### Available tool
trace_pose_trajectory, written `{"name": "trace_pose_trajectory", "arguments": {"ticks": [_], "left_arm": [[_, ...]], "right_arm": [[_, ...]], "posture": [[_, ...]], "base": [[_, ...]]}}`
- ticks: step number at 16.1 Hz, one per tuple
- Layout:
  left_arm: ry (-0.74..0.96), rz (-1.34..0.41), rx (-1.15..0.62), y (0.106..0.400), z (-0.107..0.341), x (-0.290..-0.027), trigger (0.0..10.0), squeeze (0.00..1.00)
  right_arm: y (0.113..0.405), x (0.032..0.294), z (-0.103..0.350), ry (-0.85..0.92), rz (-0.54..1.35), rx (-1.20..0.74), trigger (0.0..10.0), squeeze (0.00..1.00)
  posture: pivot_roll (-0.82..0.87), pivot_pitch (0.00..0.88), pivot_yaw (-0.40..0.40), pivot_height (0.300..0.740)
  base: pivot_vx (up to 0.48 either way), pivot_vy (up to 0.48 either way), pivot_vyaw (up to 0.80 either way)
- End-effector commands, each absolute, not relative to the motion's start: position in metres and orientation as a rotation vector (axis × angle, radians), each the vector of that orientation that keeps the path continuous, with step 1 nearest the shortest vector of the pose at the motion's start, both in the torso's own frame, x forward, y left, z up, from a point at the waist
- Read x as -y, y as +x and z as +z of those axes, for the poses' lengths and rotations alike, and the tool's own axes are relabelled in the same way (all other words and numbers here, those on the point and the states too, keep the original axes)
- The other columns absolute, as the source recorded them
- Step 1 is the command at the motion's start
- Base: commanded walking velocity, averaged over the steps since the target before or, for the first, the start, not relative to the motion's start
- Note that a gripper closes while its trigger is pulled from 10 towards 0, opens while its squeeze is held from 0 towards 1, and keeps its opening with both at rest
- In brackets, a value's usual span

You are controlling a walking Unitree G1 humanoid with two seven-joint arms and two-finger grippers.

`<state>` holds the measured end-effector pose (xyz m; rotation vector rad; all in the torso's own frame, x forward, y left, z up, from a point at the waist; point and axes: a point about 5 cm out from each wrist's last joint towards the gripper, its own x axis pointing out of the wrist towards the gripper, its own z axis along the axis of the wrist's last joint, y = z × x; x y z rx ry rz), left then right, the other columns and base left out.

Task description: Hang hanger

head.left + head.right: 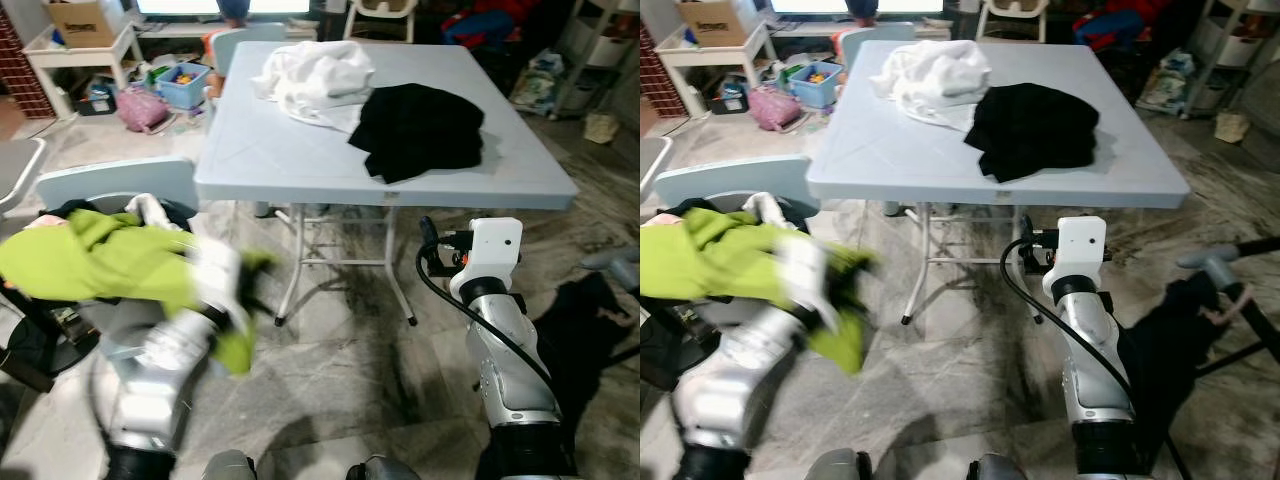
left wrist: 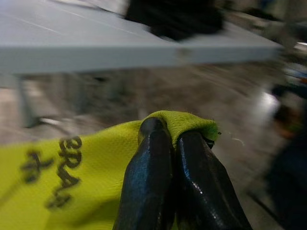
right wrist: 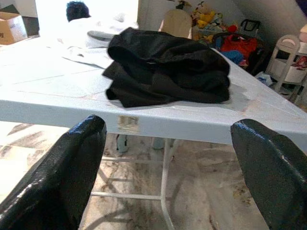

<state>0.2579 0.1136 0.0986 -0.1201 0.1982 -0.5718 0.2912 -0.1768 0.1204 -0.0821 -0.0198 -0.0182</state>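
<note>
The left gripper (image 2: 172,139) is clenched on a fold of the lime-green shirt (image 1: 90,260), which trails limply from it beside the table (image 1: 300,160). Soft, light cloth sags, so a collar or shoulder hold looks steadier. The right gripper (image 3: 165,167) is spread wide, facing the black garment (image 3: 168,72) ahead.

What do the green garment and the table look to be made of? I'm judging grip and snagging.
The green garment, pinched in the shut left gripper, looks like a fine-mesh synthetic knit: matte, limp, with printed black letters. The table looks like moulded plastic: a pale, smooth, faintly glossy top with thick rounded edges, on thin white metal-looking legs.
</note>
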Motion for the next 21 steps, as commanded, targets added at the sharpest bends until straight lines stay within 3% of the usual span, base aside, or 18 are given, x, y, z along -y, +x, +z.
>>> {"name": "trace_pose_trajectory", "arguments": {"ticks": [1,4,9,11,12,15,17,21], "left_arm": [[-0.145,-0.654,-0.175,0.255,0.111,-0.105,10.0,0.0],[-0.243,-0.716,-0.187,0.252,0.121,-0.092,10.0,0.0],[-0.507,-0.382,-0.153,0.286,0.137,-0.119,10.0,0.0],[-0.492,-0.548,-0.163,0.288,0.146,-0.09,10.0,0.0],[-0.457,-0.814,-0.192,0.274,0.155,-0.063,10.0,0.0],[-0.232,-1.107,-0.217,0.254,0.157,-0.032,10.0,0.0],[-0.16,-1.108,-0.188,0.262,0.155,-0.031,10.0,0.0],[-0.171,-1.081,-0.187,0.268,0.157,-0.033,10.0,0.0]], "right_arm": [[0.293,0.178,0.122,-0.084,-0.025,0.026,10.0,0.0],[0.295,0.176,0.121,-0.083,-0.022,0.023,10.0,0.0],[0.298,0.175,0.122,-0.084,-0.025,0.029,10.0,0.0],[0.3,0.173,0.123,-0.085,-0.025,0.032,10.0,0.0],[0.301,0.173,0.122,-0.086,-0.025,0.032,10.0,0.0],[0.302,0.171,0.122,-0.085,-0.027,0.035,10.0,0.0],[0.303,0.171,0.122,-0.086,-0.033,0.039,10.0,0.0],[0.304,0.172,0.123,-0.087,-0.039,0.042,10.0,0.0]], "posture": [[-0.02,0.034,-0.021,0.74],[-0.02,0.035,-0.021,0.74],[-0.02,0.029,-0.025,0.74],[-0.02,0.028,-0.027,0.74],[-0.02,0.023,-0.03,0.74],[-0.02,0.015,-0.024,0.74],[-0.02,0.006,-0.016,0.74],[-0.02,0.006,-0.016,0.74]], "base": [[0.0,0.0,0.0],[0.0,0.0,0.0],[0.0,0.0,0.0],[0.0,0.0,0.0],[0.0,0.0,0.0],[0.0,0.0,0.0],[0.0,0.0,0.0],[0.0,0.0,0.0]]}}
